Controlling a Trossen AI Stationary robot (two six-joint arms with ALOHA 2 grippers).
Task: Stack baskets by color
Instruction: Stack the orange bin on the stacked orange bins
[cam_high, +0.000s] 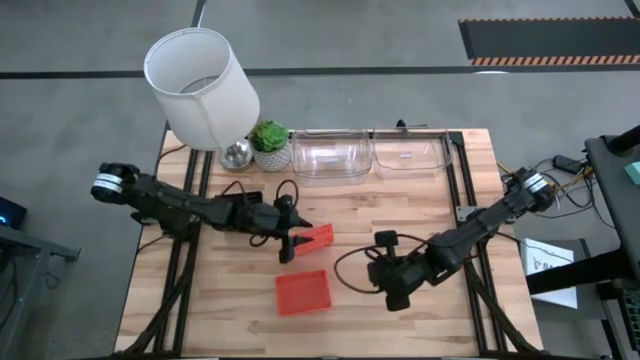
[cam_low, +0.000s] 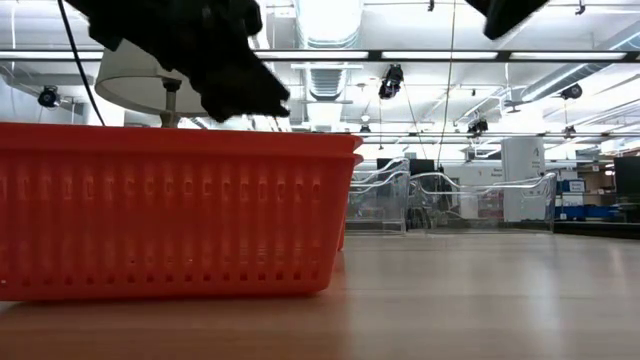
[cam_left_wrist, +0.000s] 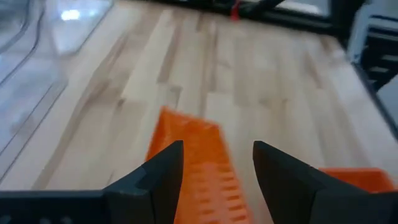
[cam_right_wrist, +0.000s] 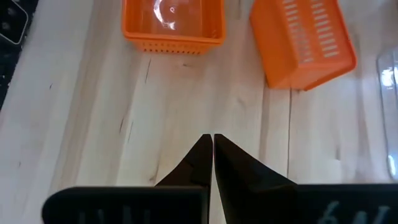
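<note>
Two red baskets are in view. One rests flat on its base on the table's near middle and fills the left of the low view. The other lies tilted just beyond it, its slotted face showing in the right wrist view. My left gripper is open at this tilted basket's left end, which reaches between the fingers. My right gripper hangs shut above bare wood to the right of both, and its tips meet. My left gripper's fingers stand on either side of the tilted red basket's end, coming slanting down from the table's left. A gap shows beside the other finger. I cannot tell whether either finger touches the basket.
Two clear baskets stand side by side along the far edge. A white lampshade and a small potted plant stand at the far left. Bare wood lies on the right half and along the near edge.
</note>
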